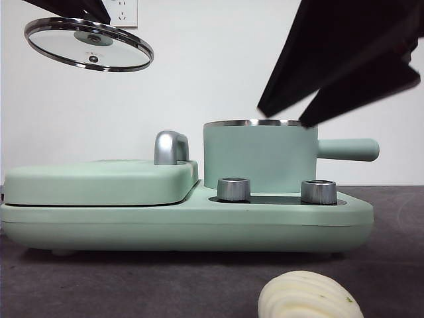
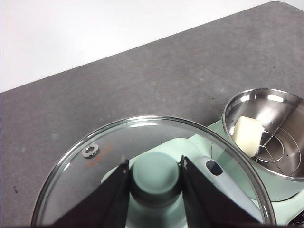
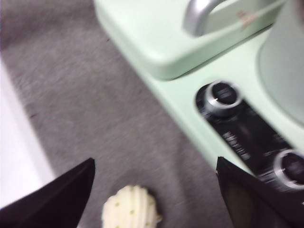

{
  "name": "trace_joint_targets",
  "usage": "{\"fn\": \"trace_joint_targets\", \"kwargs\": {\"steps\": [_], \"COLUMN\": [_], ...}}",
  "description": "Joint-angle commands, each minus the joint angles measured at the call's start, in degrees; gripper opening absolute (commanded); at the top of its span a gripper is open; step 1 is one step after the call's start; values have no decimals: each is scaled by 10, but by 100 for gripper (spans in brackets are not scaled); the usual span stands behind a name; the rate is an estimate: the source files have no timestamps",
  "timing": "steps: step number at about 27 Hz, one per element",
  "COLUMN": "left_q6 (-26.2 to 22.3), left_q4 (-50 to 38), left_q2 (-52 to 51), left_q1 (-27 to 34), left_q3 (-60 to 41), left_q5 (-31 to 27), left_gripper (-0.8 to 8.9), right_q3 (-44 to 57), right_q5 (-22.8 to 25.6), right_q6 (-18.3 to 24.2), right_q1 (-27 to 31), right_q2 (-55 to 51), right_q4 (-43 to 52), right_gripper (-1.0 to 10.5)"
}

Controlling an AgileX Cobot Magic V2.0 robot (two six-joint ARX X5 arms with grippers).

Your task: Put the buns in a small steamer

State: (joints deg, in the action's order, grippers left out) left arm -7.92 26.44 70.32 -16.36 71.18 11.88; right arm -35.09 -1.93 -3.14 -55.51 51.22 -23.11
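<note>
Mint-green and steel, the small steamer (image 1: 260, 156) stands uncovered on its cooker base (image 1: 185, 222), side handle pointing away from the flat griddle lid (image 1: 99, 180). The left hand (image 2: 154, 178) is clamped on the green knob of the glass lid (image 2: 147, 142) and holds that lid in the air, clear of the pot and off to the griddle side. In the left wrist view the smooth bun (image 2: 248, 134) already lies inside the steamer on the wire rack, against the wall. The ridged bun (image 1: 309, 296), flecked with green, sits on the grey worktop (image 1: 132, 285) in front of the cooker, apart from it.

The right hand (image 3: 154, 190) is spread wide and holds nothing; its wrist view shows the ridged bun between and below its two dark jaws, though the picture is blurred. In the front view a large dark arm, most likely the right one, hangs over the steamer's rim.

By this layout, one bun is placed and the second pickup is the step in hand. The next move calls for the right hand to come down squarely over the ridged bun, close gently enough not to crush its soft folds, then lift it over the steel rim and set it beside the first bun. The lid must be held aside until then.
</note>
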Motion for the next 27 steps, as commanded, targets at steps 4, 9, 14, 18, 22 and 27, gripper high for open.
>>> {"fn": "trace_joint_targets", "kwargs": {"steps": [4, 9, 14, 18, 22, 27], "left_q6": [-4, -4, -4, -4, -4, -4], "left_q4": [-20, -20, -20, -20, -20, -20], "left_q2": [0, 0, 0, 0, 0, 0], "left_q1": [-1, -1, -1, -1, -1, -2], "left_q3": [10, 10, 10, 10, 10, 10], "left_q5": [1, 1, 1, 1, 1, 1], "left_gripper": [14, 14, 14, 14, 14, 14], "right_q3": [8, 8, 8, 8, 10, 10], "right_q5": [20, 20, 20, 24, 31, 23], "right_q6": [-39, -58, -65, -72, -92, -116], "right_q1": [-42, -61, -70, -70, -70, -70], "right_q2": [52, 102, 150, 177, 198, 223], "right_q4": [7, 9, 11, 13, 12, 6], "right_gripper": [408, 408, 406, 386, 381, 284]}}
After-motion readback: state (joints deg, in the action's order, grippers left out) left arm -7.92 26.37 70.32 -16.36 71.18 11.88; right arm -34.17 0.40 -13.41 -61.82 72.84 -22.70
